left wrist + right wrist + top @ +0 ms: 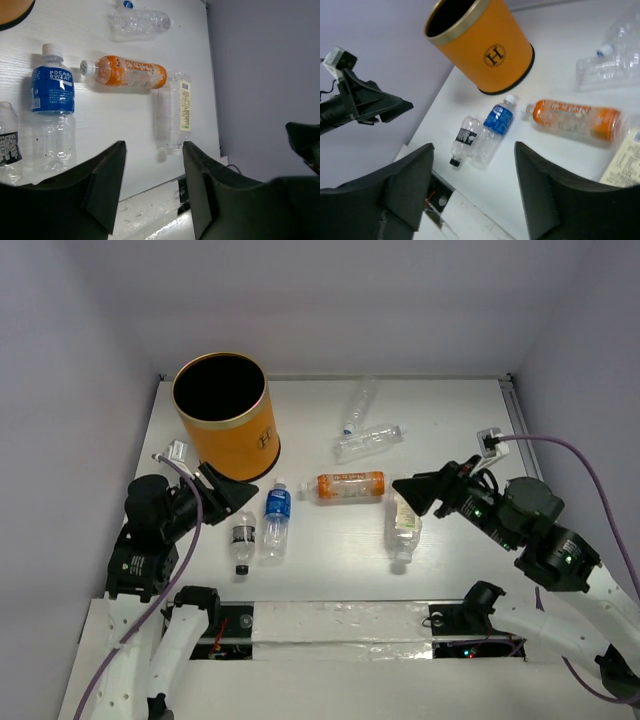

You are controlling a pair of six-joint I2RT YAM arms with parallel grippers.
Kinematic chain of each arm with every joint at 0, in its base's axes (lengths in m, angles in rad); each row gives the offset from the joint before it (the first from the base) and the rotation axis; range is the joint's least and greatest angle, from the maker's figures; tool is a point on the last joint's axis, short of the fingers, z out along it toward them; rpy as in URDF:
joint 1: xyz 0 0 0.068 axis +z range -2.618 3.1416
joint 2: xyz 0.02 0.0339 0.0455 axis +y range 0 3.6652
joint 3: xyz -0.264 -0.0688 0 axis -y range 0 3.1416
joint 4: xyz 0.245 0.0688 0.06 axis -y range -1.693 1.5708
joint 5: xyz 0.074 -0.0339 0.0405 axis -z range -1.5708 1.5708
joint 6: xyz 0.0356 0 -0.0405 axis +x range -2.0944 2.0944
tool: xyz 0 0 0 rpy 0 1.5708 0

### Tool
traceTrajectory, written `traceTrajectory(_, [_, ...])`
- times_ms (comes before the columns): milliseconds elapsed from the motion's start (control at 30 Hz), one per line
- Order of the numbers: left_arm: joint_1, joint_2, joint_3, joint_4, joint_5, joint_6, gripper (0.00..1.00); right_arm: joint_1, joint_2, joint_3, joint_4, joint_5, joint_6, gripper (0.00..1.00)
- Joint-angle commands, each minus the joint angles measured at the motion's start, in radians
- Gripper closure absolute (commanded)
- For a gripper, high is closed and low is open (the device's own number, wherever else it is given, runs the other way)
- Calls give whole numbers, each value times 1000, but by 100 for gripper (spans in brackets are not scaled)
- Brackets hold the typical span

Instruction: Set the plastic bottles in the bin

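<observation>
Plastic bottles, six counted, all lie on the white table (450, 410) outside the bin (240, 445), which stands upright at the far left corner. The orange bottle (350, 486) lies on its side near the centre. The cream-labelled bottle (403, 525) lies just right of it, on the near side. The blue-labelled bottle (277, 523) and the black-labelled bottle (243, 538) lie close alongside each other, left of centre. The first clear bottle (360, 405) and the second clear bottle (370, 438) lie together farther back. The left gripper (250, 493) hovers between the bin and the black-labelled bottle, fingers spread, holding nothing. The right gripper (398, 486) hangs over the far end of the cream-labelled bottle, fingers likewise spread and empty.
</observation>
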Motion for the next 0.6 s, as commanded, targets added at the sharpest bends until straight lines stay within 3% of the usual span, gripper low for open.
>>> traceTrajectory(0, [-3,28,-11,100,8,-14,55,-2,-30,-55,-87,55,24,32])
traceTrajectory(33, [-3,38,-15,100,11,-15,67,-2,-41,-61,-87,56,30,45])
traceTrajectory(67, [-3,45,-15,98,3,-9,72,-2,-48,-67,-87,59,35,70])
traceTrajectory(167, [-13,47,-22,100,-27,2,89,-2,-56,-76,-84,30,38,100])
traceTrajectory(233, [-34,50,-30,98,-53,11,99,-2,-43,-81,-84,20,35,100])
traceTrajectory(367, [-123,78,-61,74,-225,35,100,-2,-27,-79,-61,-16,18,100])
traceTrajectory(567, [-370,188,-73,55,-534,3,100,-2,19,-85,-38,-51,-2,100])
